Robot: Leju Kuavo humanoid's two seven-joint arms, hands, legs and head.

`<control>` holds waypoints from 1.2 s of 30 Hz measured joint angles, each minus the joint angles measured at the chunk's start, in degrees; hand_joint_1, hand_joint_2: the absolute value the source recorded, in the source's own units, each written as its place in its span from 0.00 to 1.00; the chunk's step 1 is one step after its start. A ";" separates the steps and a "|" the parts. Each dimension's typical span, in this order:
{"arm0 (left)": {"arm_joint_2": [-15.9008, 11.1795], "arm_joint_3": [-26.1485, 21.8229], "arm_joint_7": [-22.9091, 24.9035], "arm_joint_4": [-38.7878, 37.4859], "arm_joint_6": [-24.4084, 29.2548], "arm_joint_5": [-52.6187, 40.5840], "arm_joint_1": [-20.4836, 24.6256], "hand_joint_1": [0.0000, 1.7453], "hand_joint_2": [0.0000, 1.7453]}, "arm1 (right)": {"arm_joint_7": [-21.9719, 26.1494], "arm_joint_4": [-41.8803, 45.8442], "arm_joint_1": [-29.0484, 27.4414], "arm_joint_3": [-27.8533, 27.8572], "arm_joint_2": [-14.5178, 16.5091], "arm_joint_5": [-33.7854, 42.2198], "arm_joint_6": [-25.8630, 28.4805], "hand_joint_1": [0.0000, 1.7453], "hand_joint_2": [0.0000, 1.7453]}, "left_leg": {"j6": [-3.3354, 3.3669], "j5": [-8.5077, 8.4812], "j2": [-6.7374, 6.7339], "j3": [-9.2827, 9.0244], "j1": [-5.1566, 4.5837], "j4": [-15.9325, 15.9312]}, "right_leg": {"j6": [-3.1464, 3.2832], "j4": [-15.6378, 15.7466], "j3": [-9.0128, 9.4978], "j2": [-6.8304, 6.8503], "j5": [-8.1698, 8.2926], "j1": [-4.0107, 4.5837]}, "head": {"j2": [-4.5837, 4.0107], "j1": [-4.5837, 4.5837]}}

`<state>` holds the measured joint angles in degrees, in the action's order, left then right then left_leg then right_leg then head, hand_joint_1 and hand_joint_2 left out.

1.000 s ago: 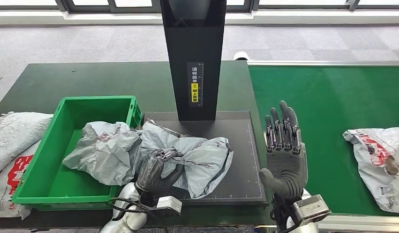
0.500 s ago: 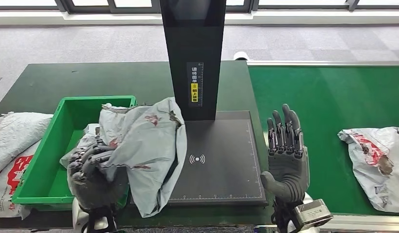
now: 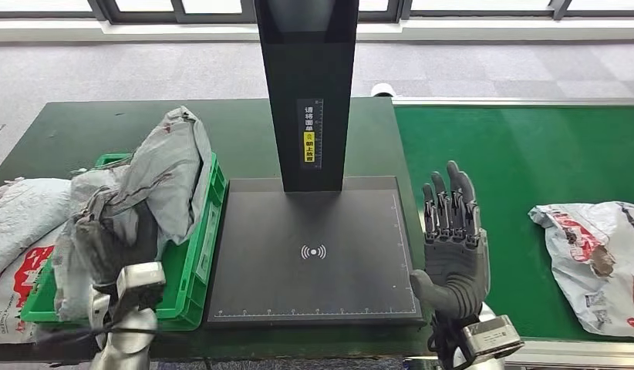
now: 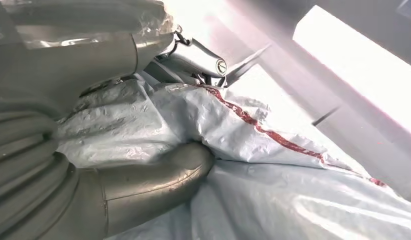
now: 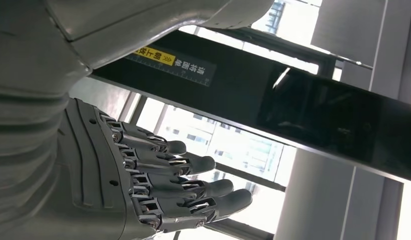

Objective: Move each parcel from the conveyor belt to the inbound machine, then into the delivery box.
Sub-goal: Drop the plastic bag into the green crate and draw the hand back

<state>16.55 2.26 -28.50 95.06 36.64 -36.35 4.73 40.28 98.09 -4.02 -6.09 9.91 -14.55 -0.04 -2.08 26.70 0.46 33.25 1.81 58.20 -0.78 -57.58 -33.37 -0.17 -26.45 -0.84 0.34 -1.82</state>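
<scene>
One grey bag [image 3: 163, 173] hangs from your left robot hand [image 3: 106, 250] over the green box [image 3: 192, 266], bunched in the fingers and drooping on both sides. You can judge it light, soft and slick: it takes no shape of its own, so a fistful of gathered film near the middle holds better than an edge. A red stripe runs across it in the left wrist view; no words there can be read. Your right robot hand [image 3: 451, 239] stands empty, fingers straight and apart, beside the scan plate [image 3: 314, 262]. The black column [image 3: 308, 92] carries a small yellow-and-white label in Chinese, too fine to read. Another parcel [image 3: 595, 258] with red print waits on the belt [image 3: 522, 162].
</scene>
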 joint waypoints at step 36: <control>-1.92 -9.67 7.08 -29.21 -7.34 -4.28 14.21 0.00 0.00 | -0.06 -0.66 0.57 -0.10 0.13 -1.32 -2.58 0.00 1.00 | -0.18 0.12 0.17 -0.85 -0.14 -0.44 | 0.21 -0.03 0.94 0.07 -0.30 -0.14 | -0.01 0.01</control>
<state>14.63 -7.41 -21.42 65.85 29.30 -40.63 18.94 40.22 97.44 -3.45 -6.19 10.03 -15.86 -2.62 -2.26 26.82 0.63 32.39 1.67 57.75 -0.57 -57.61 -32.43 -0.10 -26.75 -0.98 0.33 -1.82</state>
